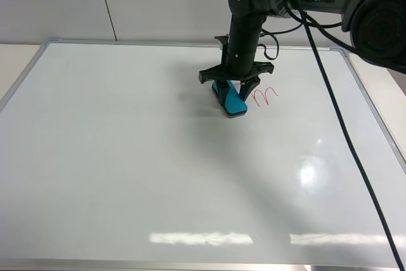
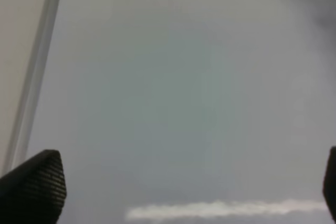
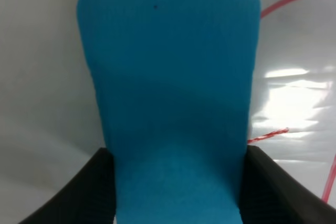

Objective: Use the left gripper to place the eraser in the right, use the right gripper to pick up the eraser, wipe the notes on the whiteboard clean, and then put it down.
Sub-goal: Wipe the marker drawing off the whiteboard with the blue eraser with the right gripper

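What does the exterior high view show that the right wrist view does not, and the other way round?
Only the exterior high view shows nearly the whole whiteboard with its silver frame, the black arm, and the m-shaped part of the red notes. Only the right wrist view shows, up close, both fingers pressed against the sides of the eraser. Both show the right gripper holding the teal eraser at the board, next to red marker lines.

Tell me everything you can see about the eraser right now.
The eraser is a small rounded block with a bright teal top over a thin black base. The right gripper holds it, jaws pressed against its long sides. It is tilted, with its lower end apparently on the whiteboard, just beside the red notes.
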{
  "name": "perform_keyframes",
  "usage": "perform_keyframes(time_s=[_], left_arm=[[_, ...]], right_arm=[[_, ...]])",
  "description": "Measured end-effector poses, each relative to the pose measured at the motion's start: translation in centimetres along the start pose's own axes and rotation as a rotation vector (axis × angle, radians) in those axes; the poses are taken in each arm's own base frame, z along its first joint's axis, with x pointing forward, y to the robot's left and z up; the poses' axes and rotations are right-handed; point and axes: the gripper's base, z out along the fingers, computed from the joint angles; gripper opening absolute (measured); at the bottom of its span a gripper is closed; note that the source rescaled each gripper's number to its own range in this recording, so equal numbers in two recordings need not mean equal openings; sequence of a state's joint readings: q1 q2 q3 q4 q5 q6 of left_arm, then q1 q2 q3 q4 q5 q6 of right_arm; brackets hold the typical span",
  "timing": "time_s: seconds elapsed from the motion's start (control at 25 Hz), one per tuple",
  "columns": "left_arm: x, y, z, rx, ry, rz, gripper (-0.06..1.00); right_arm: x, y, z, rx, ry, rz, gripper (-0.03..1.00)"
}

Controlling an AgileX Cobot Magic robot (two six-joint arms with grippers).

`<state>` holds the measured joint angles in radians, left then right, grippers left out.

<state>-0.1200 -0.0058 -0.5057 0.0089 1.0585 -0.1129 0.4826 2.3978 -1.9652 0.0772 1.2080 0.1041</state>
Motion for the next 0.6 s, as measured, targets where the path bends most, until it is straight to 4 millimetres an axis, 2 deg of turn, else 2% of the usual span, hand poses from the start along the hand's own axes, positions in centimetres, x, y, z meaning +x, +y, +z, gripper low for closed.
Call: perform_keyframes(time_s=[0.12, 0.4, 0.6], left_arm=[[0.0, 0.0, 0.0, 0.000, 0.000, 0.001, 1.00], [0.0, 0.0, 0.0, 0.000, 0.000, 0.001, 1.00], [0.0, 0.0, 0.0, 0.000, 0.000, 0.001, 1.00]], right_arm=[[-0.2, -1.9, -0.2, -0.020, 0.006, 0.051, 0.03], [-0.3, -8.7, -1.1, 0.033, -0.006, 0.166, 0.03], [1.5, -13.3, -1.3, 0.090, 0.023, 0.235, 0.03]])
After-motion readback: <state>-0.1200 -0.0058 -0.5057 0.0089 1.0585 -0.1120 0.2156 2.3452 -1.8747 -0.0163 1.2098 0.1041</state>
